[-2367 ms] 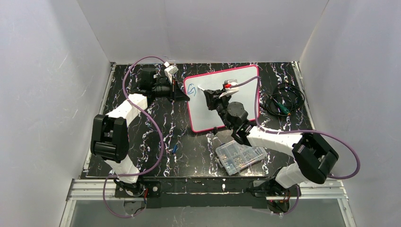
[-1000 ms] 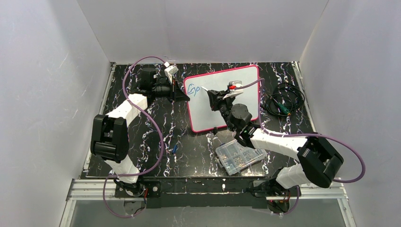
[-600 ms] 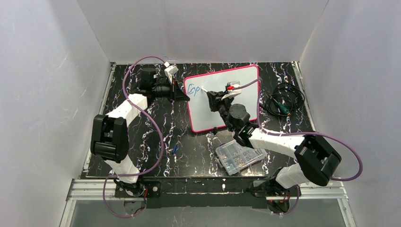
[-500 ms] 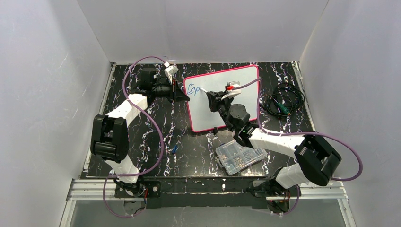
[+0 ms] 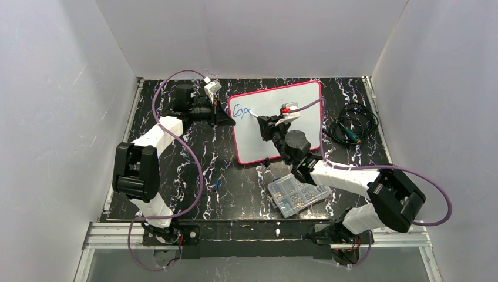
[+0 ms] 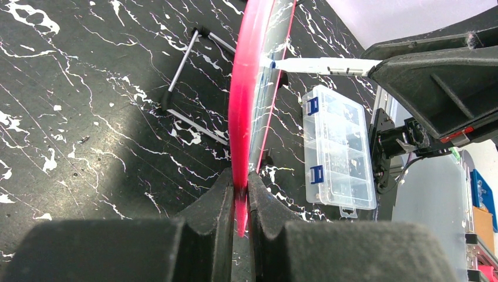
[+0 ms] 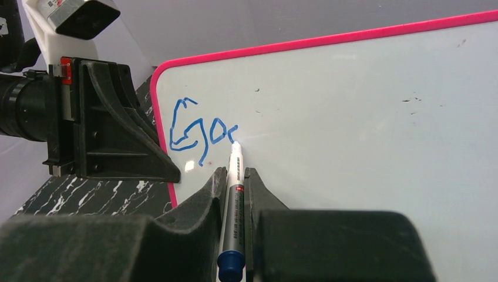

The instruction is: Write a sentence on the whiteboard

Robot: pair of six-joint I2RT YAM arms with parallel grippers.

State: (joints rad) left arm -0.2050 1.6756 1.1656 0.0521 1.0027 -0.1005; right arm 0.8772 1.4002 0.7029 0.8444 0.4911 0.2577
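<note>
Counted on the worktop (image 5: 246, 200): one whiteboard (image 5: 258, 144), one marker (image 7: 236, 188), one clear parts box (image 5: 298, 195), one coil of dark cable (image 5: 352, 126), and two arms with one end effector apiece. Also noted by the left arm: one small blue item (image 5: 217, 184), too small to identify, possibly a cap.

Whiteboard: found at the far middle of the worktop, between the two arms, propped on a thin metal stand (image 6: 182, 76) and leaning back. Long axis left to right, slightly skewed, writing face turned toward the arm bases. Seen edge-on from the left wrist, pink frame foremost.

Left end effector (image 6: 239, 197): closed tight on the pink frame at the board's left edge.

Right end effector (image 7: 235, 176): closed around the marker's barrel. Marker's long axis straight out from the wrist toward the board, tip touching the white surface, blue end nearest the camera.

Sentence (image 7: 199, 134): one line only, blue, "Go" plus an unfinished third letter, in the board's upper left corner, just beside the left end effector.

Parts box: flat in front of the board, apart from it, beside the right arm. Cable coil: well to the right of the board.
</note>
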